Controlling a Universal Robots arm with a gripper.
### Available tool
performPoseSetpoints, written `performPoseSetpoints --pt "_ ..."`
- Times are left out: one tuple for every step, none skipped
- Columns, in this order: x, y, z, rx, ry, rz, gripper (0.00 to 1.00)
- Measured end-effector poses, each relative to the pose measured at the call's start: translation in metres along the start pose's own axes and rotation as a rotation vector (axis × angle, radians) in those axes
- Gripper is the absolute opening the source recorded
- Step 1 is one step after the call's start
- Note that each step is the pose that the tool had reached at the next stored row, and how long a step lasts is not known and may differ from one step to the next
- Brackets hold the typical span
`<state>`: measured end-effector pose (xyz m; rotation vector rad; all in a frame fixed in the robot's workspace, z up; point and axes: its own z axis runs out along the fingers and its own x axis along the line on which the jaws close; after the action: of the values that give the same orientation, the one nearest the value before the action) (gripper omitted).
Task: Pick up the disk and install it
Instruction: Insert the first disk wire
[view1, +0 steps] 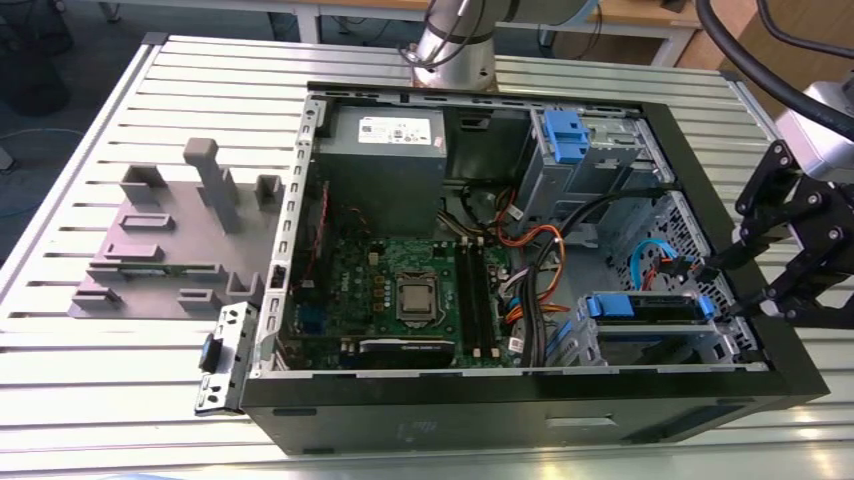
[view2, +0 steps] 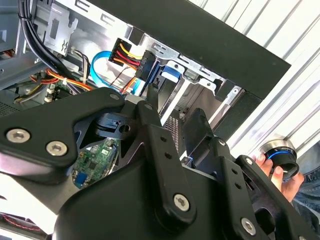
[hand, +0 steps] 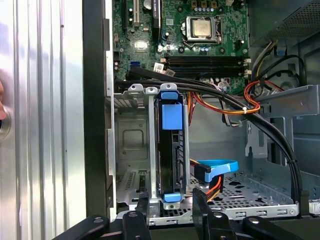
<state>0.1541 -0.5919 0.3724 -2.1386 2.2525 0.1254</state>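
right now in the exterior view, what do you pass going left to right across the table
grey plastic slotted holder → green motherboard in the open black computer case → disk with blue caddy rails seated in the drive bay → black gripper at the case's right wall

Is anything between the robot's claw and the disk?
Nothing visible. In the first wrist view the gripper sits right at the disk, which stands on edge in the grey drive cage. The cables pass beside it.
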Motion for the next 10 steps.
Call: performPoseSetpoints --pt "0.0 -0.0002 0.0001 0.0 0.0 0.0 0.47" --pt "0.0 -0.0004 0.0002 0.0 0.0 0.0 0.47" --pt "0.0 -0.0006 0.0003 0.0 0.0 0.0 0.47" --pt "0.0 -0.0008 0.0003 0.0 0.0 0.0 0.47" --pt "0.0 -0.0009 0.0003 0.0 0.0001 0.0 0.47" --pt "0.0 -0.0011 0.0005 0.0 0.0 0.0 0.47" --pt "0.0 -0.0012 0.0005 0.0 0.0002 0.0 0.47" --pt "0.0 -0.0018 0.0008 0.0 0.0 0.0 0.47" --pt "0.0 -0.0023 0.0011 0.0 0.0001 0.0 0.47" --pt "0.0 -0.0024 0.0012 0.0 0.0 0.0 0.47"
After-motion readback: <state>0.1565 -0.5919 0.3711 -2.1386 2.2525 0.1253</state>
